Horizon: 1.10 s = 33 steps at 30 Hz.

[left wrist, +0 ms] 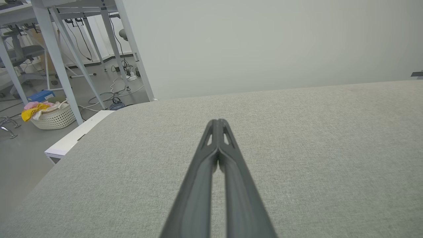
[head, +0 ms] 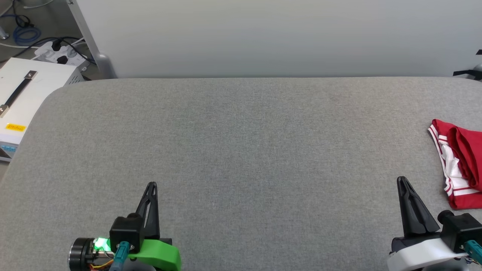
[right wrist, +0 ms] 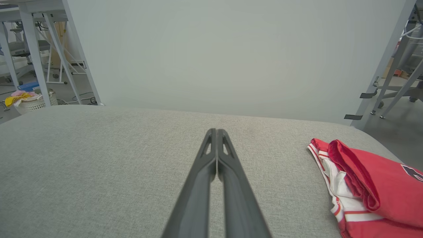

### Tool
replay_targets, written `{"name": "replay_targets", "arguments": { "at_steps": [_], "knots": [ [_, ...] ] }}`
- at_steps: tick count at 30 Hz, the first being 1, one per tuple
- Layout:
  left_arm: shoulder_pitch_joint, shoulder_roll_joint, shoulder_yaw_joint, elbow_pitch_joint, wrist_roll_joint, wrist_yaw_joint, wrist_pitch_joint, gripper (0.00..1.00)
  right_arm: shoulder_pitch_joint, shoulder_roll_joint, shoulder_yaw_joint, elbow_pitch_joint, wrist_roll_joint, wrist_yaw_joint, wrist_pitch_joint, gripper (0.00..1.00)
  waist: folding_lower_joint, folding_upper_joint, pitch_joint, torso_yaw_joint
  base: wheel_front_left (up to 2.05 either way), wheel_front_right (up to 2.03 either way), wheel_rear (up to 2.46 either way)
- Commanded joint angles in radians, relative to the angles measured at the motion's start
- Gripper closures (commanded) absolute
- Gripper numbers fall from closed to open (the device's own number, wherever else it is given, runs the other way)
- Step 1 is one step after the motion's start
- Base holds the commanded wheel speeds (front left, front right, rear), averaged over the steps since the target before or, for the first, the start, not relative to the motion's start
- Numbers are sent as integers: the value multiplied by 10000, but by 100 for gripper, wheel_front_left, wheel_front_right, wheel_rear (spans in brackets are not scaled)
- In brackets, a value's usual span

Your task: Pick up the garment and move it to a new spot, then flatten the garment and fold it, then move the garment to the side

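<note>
Red thin cloth with white, red-striped parts: the shirt (head: pixel 461 165) lies in a folded, layered bundle at the right edge of the head view, about mid-height, cut off by the frame. In the right wrist view it sits at the lower right, a rolled red fold over the white cloth, with a small dark print at the far right edge. It rests on the grey woven table (head: pixel 241 150).

The left gripper (head: pixel 151 185) is at the lower left of the head view, well apart from the shirt. Its fingers are pressed together on nothing. The right gripper (head: pixel 402 180) is at the lower right, near the bundle's lower end but not touching it. Its fingers are also together and empty.

The shirt should handle as light and limp. It will sag and drape from any hold, will not keep a shape, and is in no danger of breaking. The layers may slide over one another, so a shallow pinch could lift only the top fold and leave the rest trailing.

The rolled red edge stands proud of the table and looks the easiest place to pinch. For spreading, two holds along one edge would serve better. Which edge is hem or shoulder cannot be told from the bundle. The fingers must part first.
</note>
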Motion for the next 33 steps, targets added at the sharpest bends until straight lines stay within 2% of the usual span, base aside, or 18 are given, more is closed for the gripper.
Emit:
{"name": "replay_targets", "arguments": {
  "at_steps": [1,33],
  "knots": [
    [-110,-65,73,-48,99,-71,58,100,-196,40,11,45,-74,-2,80,100,0,0,-5,-2,0,0,0],
    [-265,-348,559,-163,309,-424,720,100,-511,174,54,257,-406,-4,743,100,0,0,-112,-56,0,0,0]
  ]
}}
